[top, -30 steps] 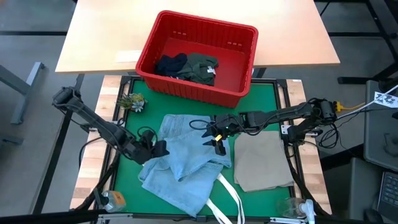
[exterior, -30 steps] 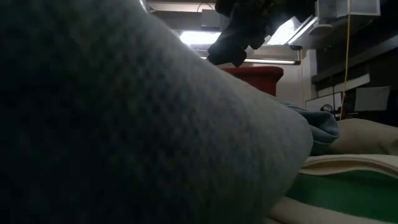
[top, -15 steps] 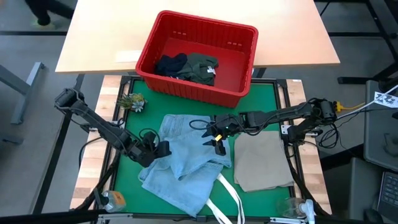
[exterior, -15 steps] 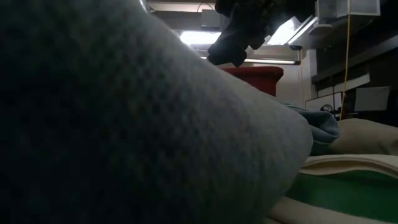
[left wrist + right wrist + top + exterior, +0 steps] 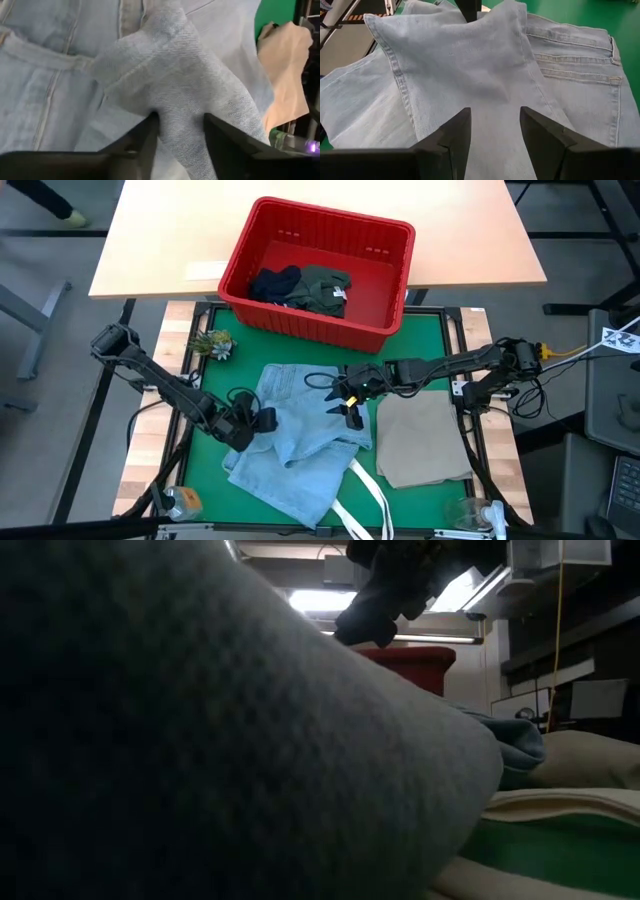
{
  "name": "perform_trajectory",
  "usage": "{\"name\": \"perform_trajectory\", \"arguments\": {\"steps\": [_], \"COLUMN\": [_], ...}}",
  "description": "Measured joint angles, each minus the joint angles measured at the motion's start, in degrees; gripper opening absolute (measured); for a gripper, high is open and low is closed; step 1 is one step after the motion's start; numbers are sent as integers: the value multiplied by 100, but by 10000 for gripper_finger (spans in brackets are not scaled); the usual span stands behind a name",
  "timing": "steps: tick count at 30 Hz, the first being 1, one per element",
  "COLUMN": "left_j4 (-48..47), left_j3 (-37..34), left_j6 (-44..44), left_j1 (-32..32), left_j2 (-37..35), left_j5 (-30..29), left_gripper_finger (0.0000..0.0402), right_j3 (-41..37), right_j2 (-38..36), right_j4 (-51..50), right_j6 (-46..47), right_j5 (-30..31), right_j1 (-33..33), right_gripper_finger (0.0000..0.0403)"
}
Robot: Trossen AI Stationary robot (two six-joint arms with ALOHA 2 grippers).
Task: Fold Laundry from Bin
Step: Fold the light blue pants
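The light blue denim jeans lie crumpled on the green mat, and they fill the near part of the low view. My left gripper is at their left side, closing around a raised fold of denim. My right gripper hovers open above the jeans' right part, touching nothing. A folded beige cloth lies flat on the mat to the right. The red bin stands at the far edge and holds dark navy and dark olive garments. My left gripper has a bunched fold of the jeans between its two fingers, which are still apart. It comes in low from the table's left. The fold stands up between the fingers, and the rest of the jeans lies slack on the mat.
White tote straps lie at the near edge beside the jeans. A small plant sits at the mat's far left corner. Small objects stand at the near left and near right corners. A wooden table lies beyond the bin.
My left gripper has moved a little toward the table's right, carrying nothing. The jeans have stayed in place.
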Motion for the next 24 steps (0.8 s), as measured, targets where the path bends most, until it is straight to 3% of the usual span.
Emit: {"name": "perform_trajectory", "arguments": {"steps": [6,16,24], "left_j4": [160,436,914], "left_j3": [0,0,0], "left_j6": [676,2129,3308], "left_j1": [43,334,639], "left_j2": [-61,-522,-625], "left_j5": [-172,-297,-256], "left_gripper_finger": [17,4,2], "right_j3": [0,0,-7], "right_j2": [-142,-273,132], "right_j4": [-308,-1320,-1525], "right_j6": [-21,-467,-474], "right_j5": [319,1145,1149], "right_j1": [1,-146,-850], "right_gripper_finger": [172,172,172]}}
